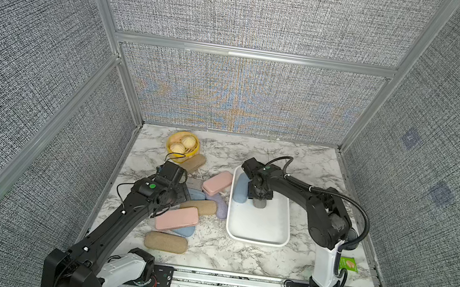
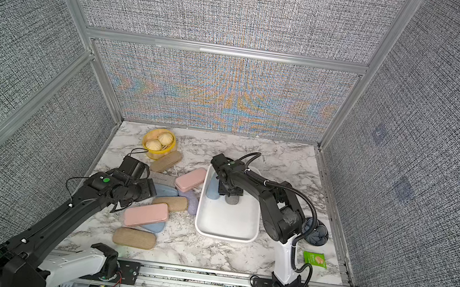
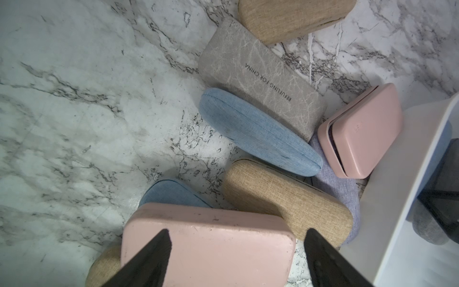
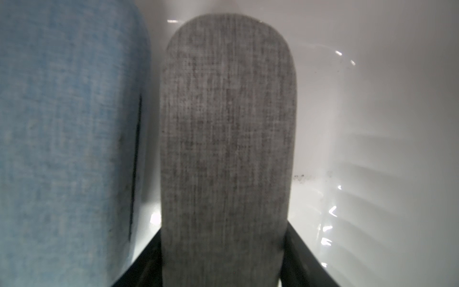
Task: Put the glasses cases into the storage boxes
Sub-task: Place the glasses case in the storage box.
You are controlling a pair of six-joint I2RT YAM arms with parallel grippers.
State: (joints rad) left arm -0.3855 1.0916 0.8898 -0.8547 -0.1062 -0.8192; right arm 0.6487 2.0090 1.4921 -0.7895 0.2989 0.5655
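In both top views the white bin (image 1: pixel 256 229) sits on the marble table (image 1: pixel 238 257), right of the middle, and a blue case (image 1: pixel 240 189) lies inside it along the left wall. The right gripper (image 1: pixel 259 200) reaches down into the bin just beside that case, with only the end of a grey case (image 1: pixel 259 205) showing beneath it. Left of the bin the other cases lie heaped together. A near pink case (image 1: pixel 179 218) rests partly on a loose blue case (image 1: pixel 185 230), a lavender case (image 1: pixel 221 208) is just beside the bin wall, and a far pink case (image 1: pixel 217 182) lies behind it. A tan case (image 1: pixel 166 242) lies alone nearest the front. In the left wrist view, the left gripper (image 3: pixel 236 258) hangs over the near pink case with its fingers (image 3: pixel 149 261) spread wide, gripping nothing; I cannot tell whether they touch it. In the right wrist view, black fingers (image 4: pixel 298 248) press against both long sides of the grey case, clamped on it. The blue case is just beside it, with the bin's white wall beyond. I cannot tell whether the grey case rests on the bin floor.
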